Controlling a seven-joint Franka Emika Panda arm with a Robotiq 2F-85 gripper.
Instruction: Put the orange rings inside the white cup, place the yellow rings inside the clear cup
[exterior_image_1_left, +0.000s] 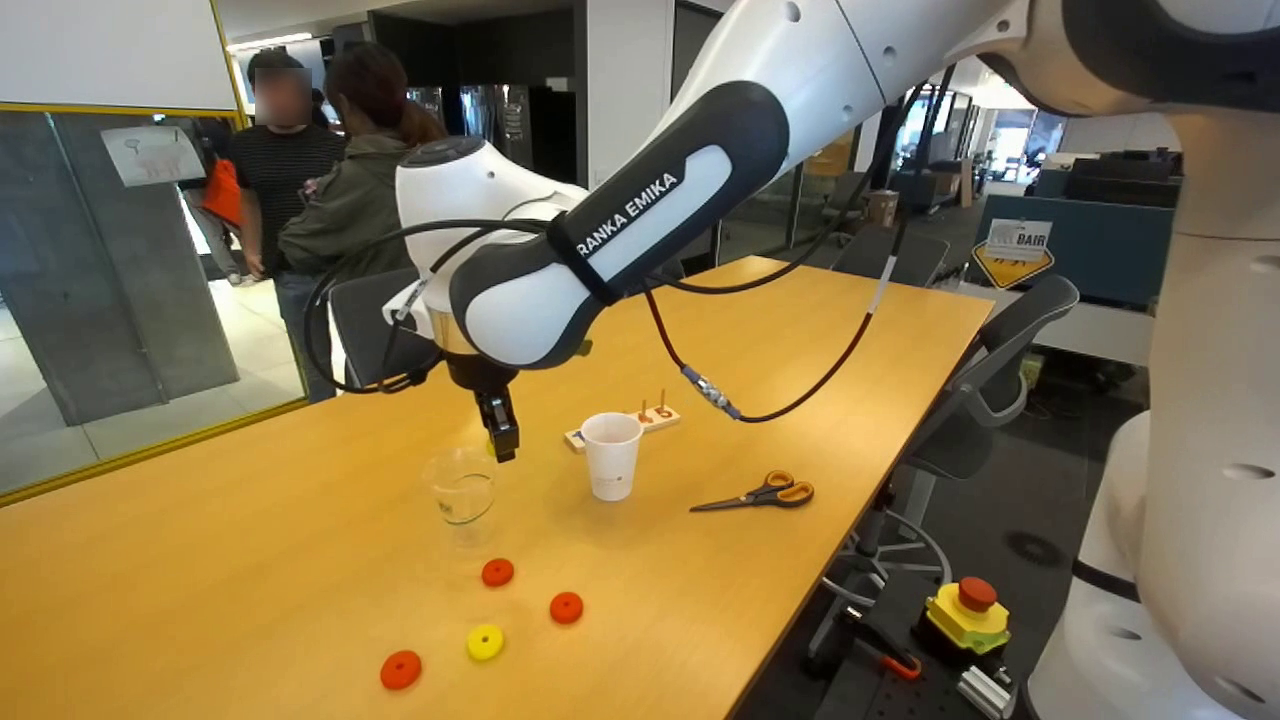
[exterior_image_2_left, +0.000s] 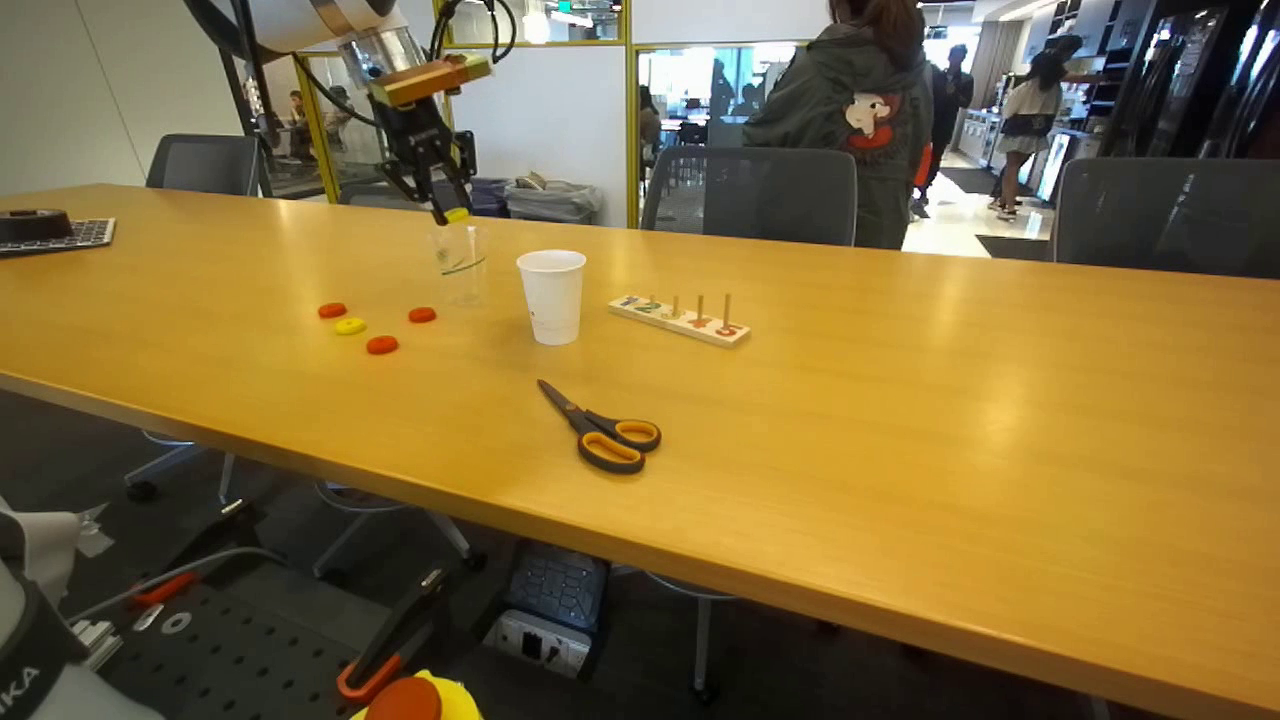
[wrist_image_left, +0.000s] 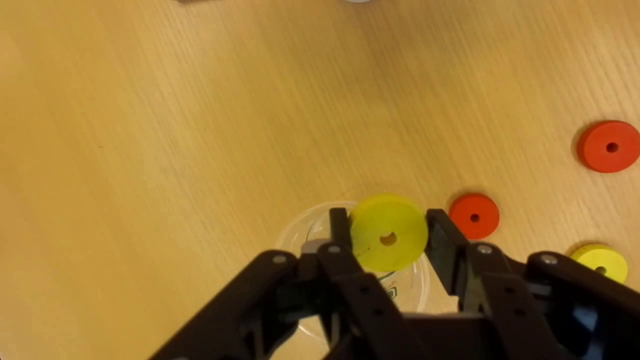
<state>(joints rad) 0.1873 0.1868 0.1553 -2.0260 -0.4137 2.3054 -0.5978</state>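
The jaws are closed across a yellow ring (wrist_image_left: 388, 217); the clear cup (exterior_image_2_left: 461, 258) lies just below it, seemingly off-centre.

Well apart from the tool (wrist_image_left: 387, 232), both exterior views look slantwise down, sharing the worktop (exterior_image_2_left: 900, 400) beneath it; the wrist view faces steeply down, close above.
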